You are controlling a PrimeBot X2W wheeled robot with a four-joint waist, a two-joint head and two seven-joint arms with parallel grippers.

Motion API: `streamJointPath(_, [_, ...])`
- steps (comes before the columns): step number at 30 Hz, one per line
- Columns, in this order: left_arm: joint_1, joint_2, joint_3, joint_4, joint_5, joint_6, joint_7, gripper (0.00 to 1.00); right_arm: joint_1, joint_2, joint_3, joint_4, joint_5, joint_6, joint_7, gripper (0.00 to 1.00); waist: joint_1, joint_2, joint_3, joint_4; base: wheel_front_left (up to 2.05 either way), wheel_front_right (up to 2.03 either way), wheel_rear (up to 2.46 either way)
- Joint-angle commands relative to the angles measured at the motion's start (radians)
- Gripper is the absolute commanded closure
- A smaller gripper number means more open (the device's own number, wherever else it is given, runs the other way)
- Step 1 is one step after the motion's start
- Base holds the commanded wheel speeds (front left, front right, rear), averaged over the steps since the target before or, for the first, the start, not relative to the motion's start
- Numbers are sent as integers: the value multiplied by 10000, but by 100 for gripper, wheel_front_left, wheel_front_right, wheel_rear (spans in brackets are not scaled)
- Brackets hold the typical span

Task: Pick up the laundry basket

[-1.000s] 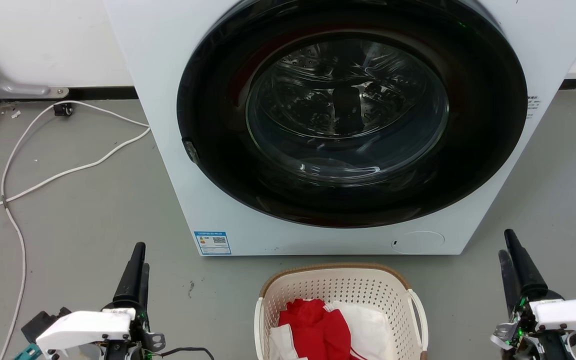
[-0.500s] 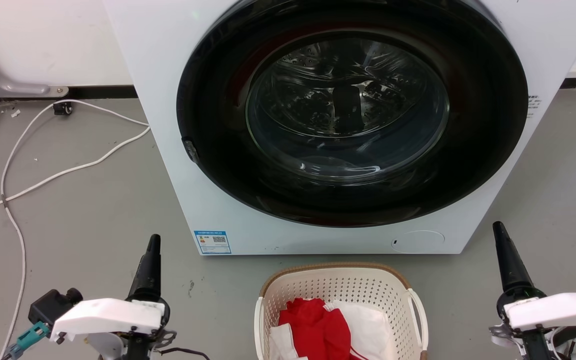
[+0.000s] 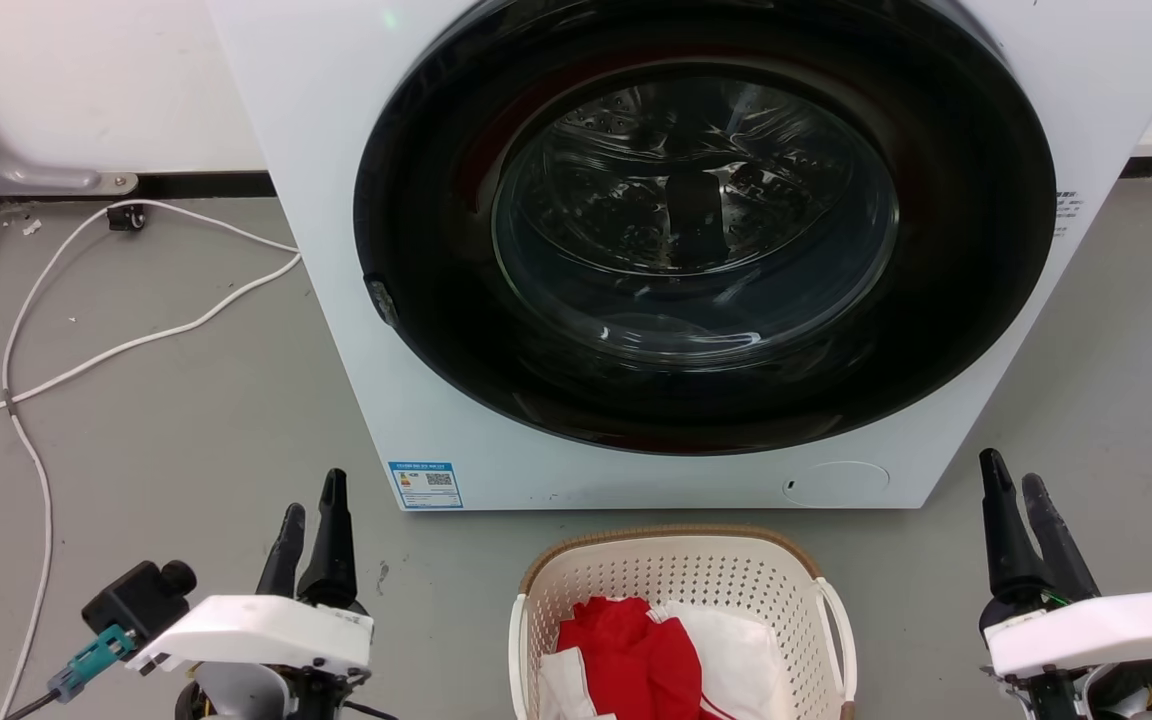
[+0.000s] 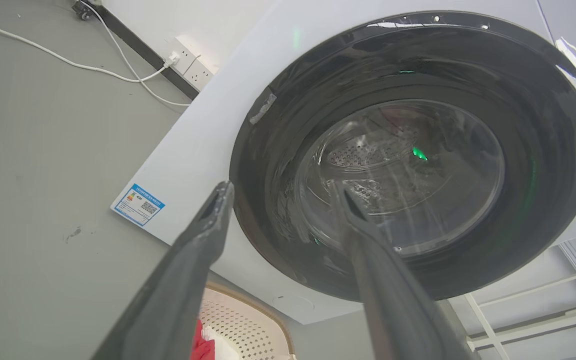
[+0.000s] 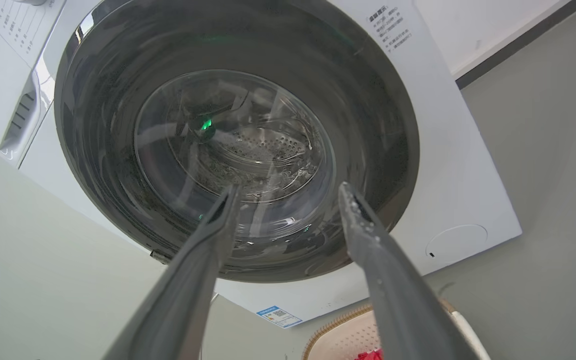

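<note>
while both released, left tool (image 3: 314, 494) and right tool (image 3: 1010, 468) either side of laundry basket (image 3: 696, 583)

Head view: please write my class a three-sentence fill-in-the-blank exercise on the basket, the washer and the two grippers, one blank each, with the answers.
1. The basket stands in front of the washer, whose door is ____.
2. In the basket lie a white cloth and a ____ one.
3. The left gripper and the right gripper hold nothing; the jaws of both are ____.
Missing words: shut; red; open.
</note>
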Motion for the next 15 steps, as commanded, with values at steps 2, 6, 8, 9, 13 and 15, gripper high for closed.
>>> streamJointPath(2, [-26, 43, -96, -208, 482, 42, -129, 0, 8, -48, 9, -237, -490, 0, -140, 0, 0, 0, -3, 2, 0, 0, 0])
streamJointPath(6, [3, 46, -204, -287, 1043, 112, -267, 0, 59, -50, 6, -336, -1088, 0, -270, 0, 0, 0, -11, 8, 0, 0, 0])
streamJointPath(8, [20, 46, -262, -323, 1309, 136, -329, 0, 102, -52, 11, -377, -1370, 0, -335, 0, 0, 0, -15, 10, 0, 0, 0])
streamJointPath(9, [28, 47, -293, -340, 1441, 147, -361, 0, 119, -53, 15, -397, -1504, 0, -363, 0, 0, 0, -17, 10, 0, 0, 0])
streamJointPath(13, [83, 49, -388, -420, 1959, 190, -479, 0, 184, -56, 29, -488, -2005, 0, -494, 0, 0, 0, -21, 7, 0, 0, 0])
streamJointPath(15, [105, 50, -432, -450, 2198, 206, -544, 0, 215, -57, 34, -525, -2240, 0, -547, 0, 0, 0, -19, 8, 0, 0, 0])
